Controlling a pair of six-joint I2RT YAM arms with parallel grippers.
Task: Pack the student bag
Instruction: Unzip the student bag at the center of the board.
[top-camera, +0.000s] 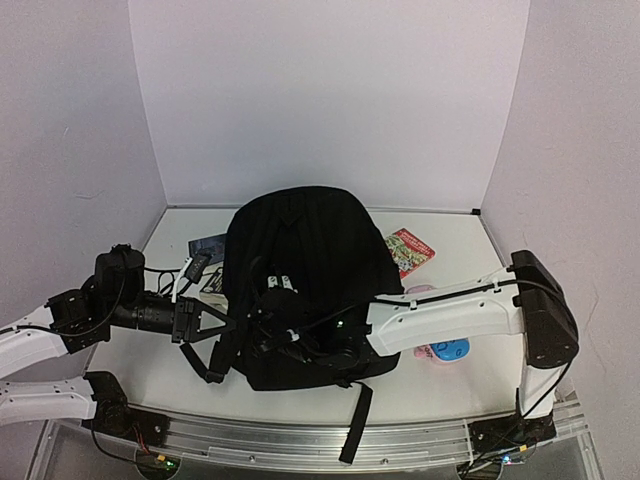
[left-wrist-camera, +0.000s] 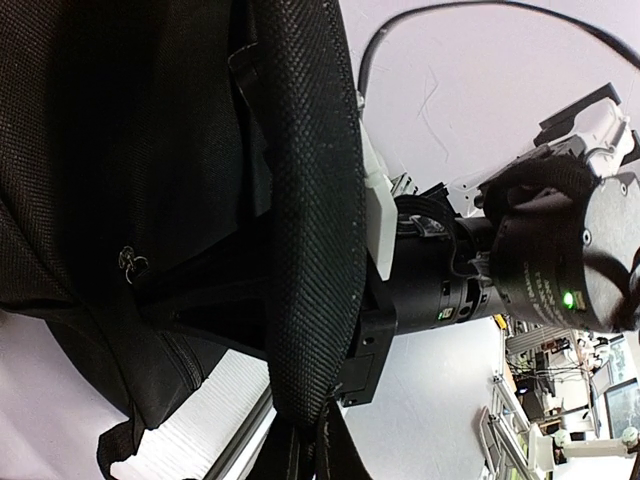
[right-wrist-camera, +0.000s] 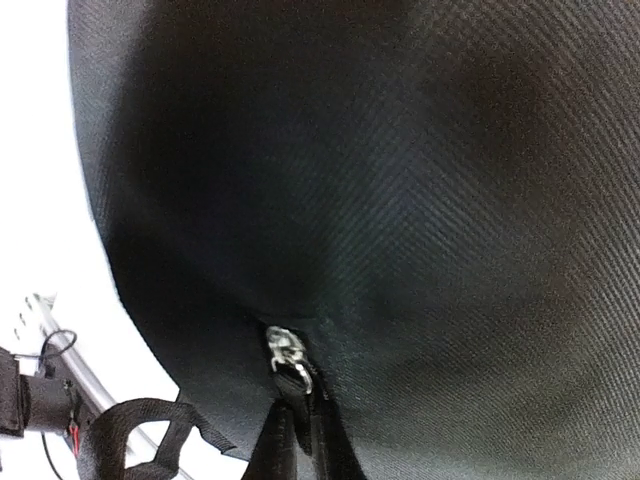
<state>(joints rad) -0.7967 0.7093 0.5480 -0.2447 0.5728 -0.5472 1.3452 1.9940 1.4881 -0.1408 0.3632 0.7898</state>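
Evidently we are at the zip. The student bag (top-camera: 305, 265) lies in the centre of the overhead view, its webbing ends trailing toward the lower edge of the frame. The right gripper (right-wrist-camera: 297, 432), at the bottom centre of its wrist view, is clenched on the tab of the metal zipper pull (right-wrist-camera: 288, 352). The left gripper (top-camera: 214, 327) meets the bag's left edge. It is pinched tight, and as far as we can tell it has the bag's shoulder strap.

The pencil case (top-camera: 447, 350) sits outside the bag at the right, under the right forearm, so we judge that the bag has yet to be opened.

To do this well, we should draw the pull along the line of the zip and low to the cloth, not lift it away. The left claw should hold firm in the opposite direction so the soft fabric stays taut. The tab is small and could slip out. The loose strap loop (right-wrist-camera: 130, 432) at the lower left of that view could snag.
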